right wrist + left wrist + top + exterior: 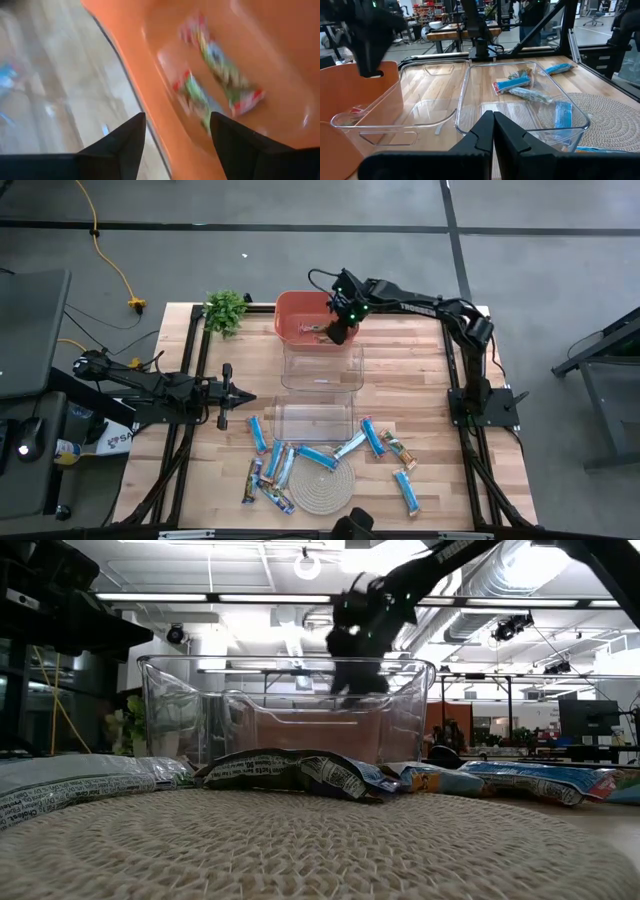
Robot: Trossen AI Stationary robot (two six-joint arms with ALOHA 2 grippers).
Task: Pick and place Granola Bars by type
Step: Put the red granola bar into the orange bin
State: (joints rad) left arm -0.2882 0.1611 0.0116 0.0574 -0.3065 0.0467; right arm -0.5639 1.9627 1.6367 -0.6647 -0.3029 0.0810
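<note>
Several Granola Bars (316, 457) lie flat on the near part of the table around a round woven coaster (322, 485); most are light blue, and a few, such as one bar (398, 448), are multicoloured. Two multicoloured bars (220, 65) lie in the orange bin (300, 315). My right gripper (338, 332) hangs open over that bin's near rim (150, 115) and holds nothing. My left gripper (243, 397) waits shut at the table's left, level with the near clear bin (315, 420). From the low view, bars (290, 772) lie in front of the clear bin.
Two clear plastic bins stand in a row, the far one (322, 365) next to the orange bin. A small green plant (225, 308) stands at the far left corner. Bare wood lies to the right of the bins (410, 370).
</note>
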